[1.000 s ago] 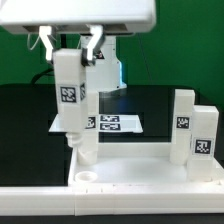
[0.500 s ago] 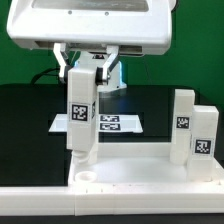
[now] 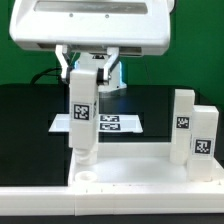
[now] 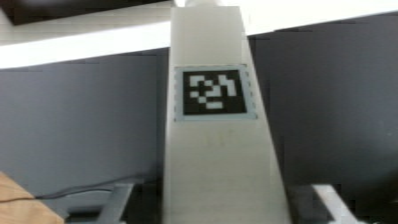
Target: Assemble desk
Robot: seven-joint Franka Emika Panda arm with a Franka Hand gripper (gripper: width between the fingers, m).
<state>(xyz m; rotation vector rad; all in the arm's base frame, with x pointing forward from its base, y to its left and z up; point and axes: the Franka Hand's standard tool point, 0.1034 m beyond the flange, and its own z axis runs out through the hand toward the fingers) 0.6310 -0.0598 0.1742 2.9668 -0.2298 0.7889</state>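
Lying along the front border, the tabletop (image 3: 130, 172) is presenting its corner sockets upward. Two legs (image 3: 194, 127) are already standing at its exterior-view-right end. Above the opposite corner, the gripper (image 3: 87, 66) is clamping a third leg (image 3: 82, 117) upright, seemingly aligning it for insertion.

white gripper (image 3: 88, 60), dark finger pads

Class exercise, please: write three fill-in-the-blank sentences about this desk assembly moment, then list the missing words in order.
1. The gripper holds one white desk leg in an ____ pose.
2. On the exterior view's right, ____ more legs stand at the tabletop.
3. The marker board lies on the ____ table.

Missing words: upright; two; black
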